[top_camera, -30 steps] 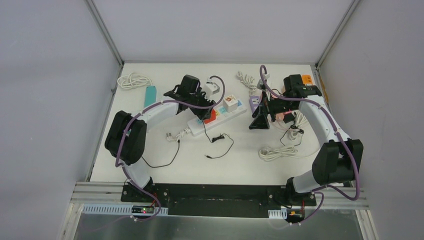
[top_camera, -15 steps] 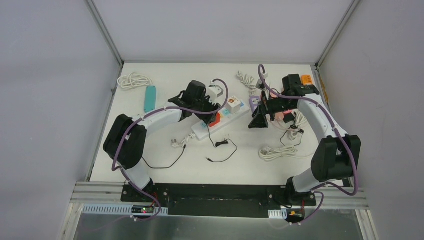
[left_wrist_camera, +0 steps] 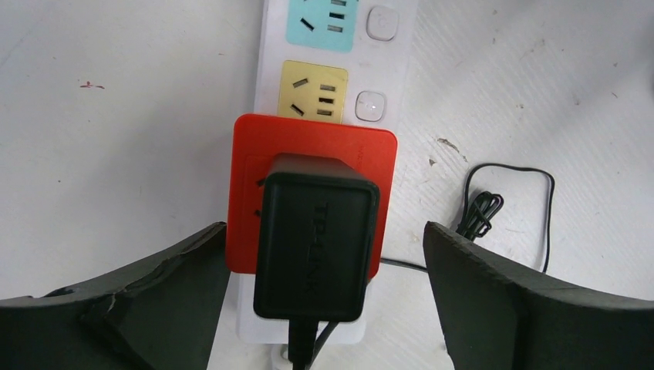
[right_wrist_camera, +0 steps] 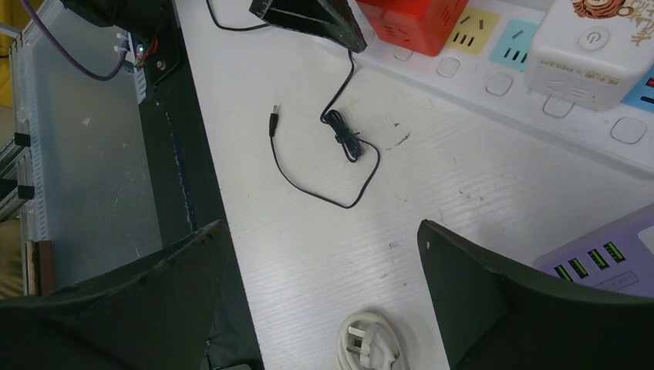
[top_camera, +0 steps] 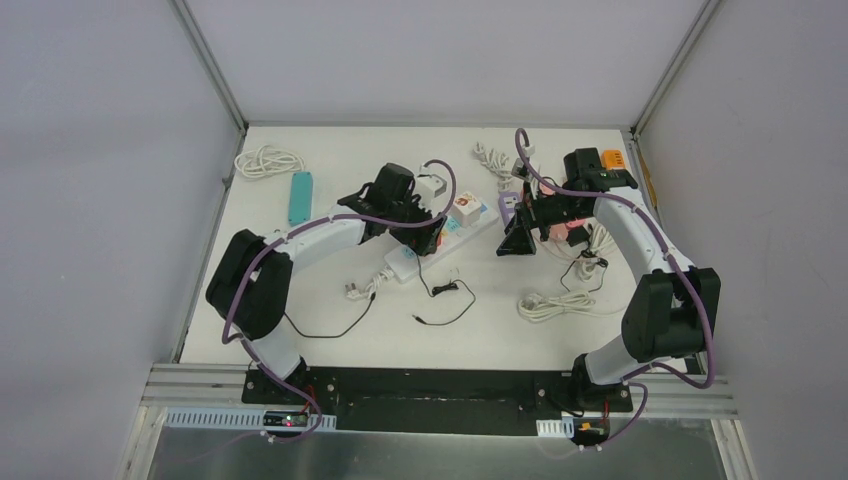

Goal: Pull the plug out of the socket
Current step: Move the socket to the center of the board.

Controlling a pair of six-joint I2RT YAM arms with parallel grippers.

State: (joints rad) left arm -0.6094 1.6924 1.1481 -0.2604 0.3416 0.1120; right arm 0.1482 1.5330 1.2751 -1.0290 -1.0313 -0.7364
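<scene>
A black plug (left_wrist_camera: 315, 247) with a black cord sits in a red cube socket (left_wrist_camera: 247, 154) on the white power strip (left_wrist_camera: 389, 58). My left gripper (left_wrist_camera: 325, 231) is open, one jaw on each side of the plug and red cube, not touching them. In the top view the left gripper (top_camera: 418, 232) is over the near half of the power strip (top_camera: 478, 222). My right gripper (top_camera: 517, 242) is open and empty, held above the table to the right of the strip; in its own view (right_wrist_camera: 318, 231) it is over bare table.
A white cube adapter (right_wrist_camera: 590, 46) also sits on the strip. A purple USB strip (right_wrist_camera: 601, 258), a coiled white cable with plug (right_wrist_camera: 370, 347) and a thin black cord (right_wrist_camera: 339, 139) lie nearby. A teal bar (top_camera: 299, 196) and a white cable coil (top_camera: 266, 161) lie far left.
My left gripper has moved right and nearer, over the red cube. The power strip and its black cord have shifted slightly. The right arm has barely moved.
</scene>
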